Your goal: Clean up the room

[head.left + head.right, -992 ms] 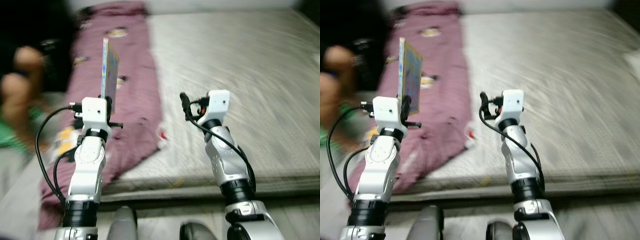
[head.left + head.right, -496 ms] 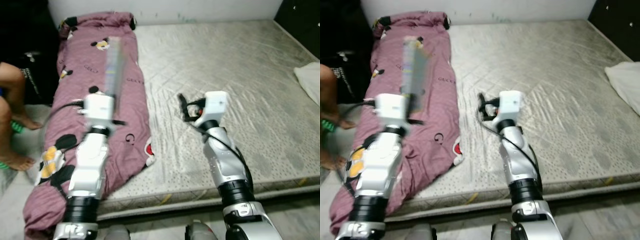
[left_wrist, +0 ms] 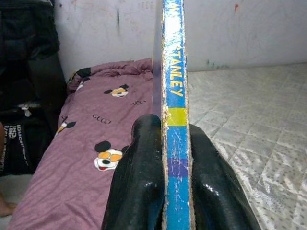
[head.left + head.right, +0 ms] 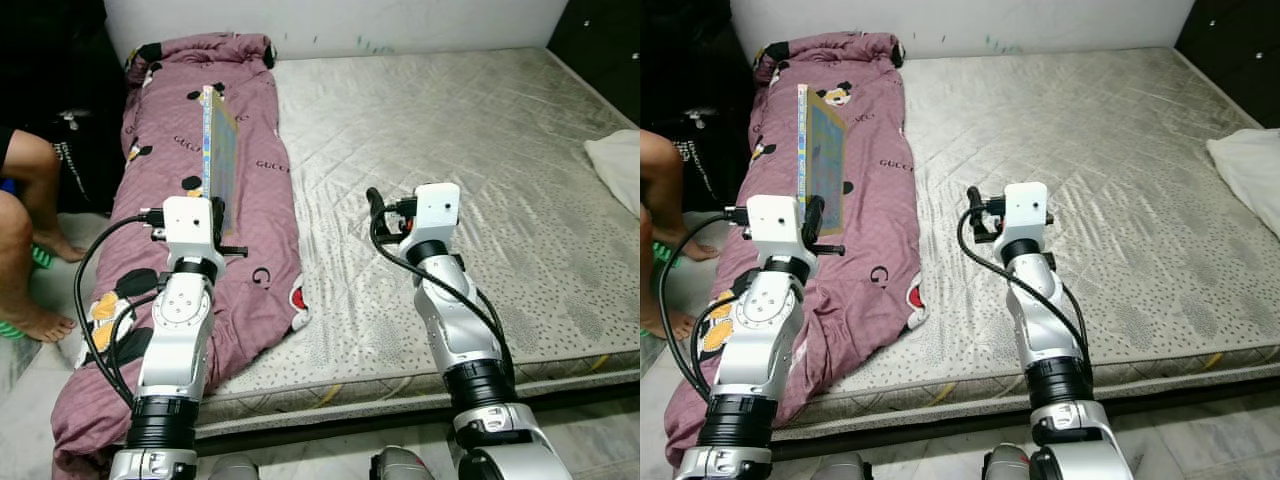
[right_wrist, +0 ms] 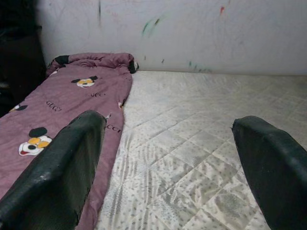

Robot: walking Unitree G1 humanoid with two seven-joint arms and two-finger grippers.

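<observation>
The left gripper point(image 3: 175, 158) is closed on a thin book point(image 4: 218, 150) and holds it upright, edge toward the camera, above the purple blanket point(image 4: 250, 200). The left wrist view shows what the head views do not: the blue and yellow spine with the letters "TANLEY", pressed between the two black fingers point(image 3: 139, 182). The right gripper point(image 5: 168, 167) is wide open with nothing between its fingers, raised over the grey mattress point(image 4: 450, 120). The blanket, with cartoon mouse prints, lies along the left side of the bed and hangs over its edge. A person's legs point(image 4: 25, 240) are just beside it on the floor, and a white cloth point(image 4: 615, 165) lies at the right edge. Compared with half a second ago, the picture is sharp now, and the book is not blurred.
</observation>
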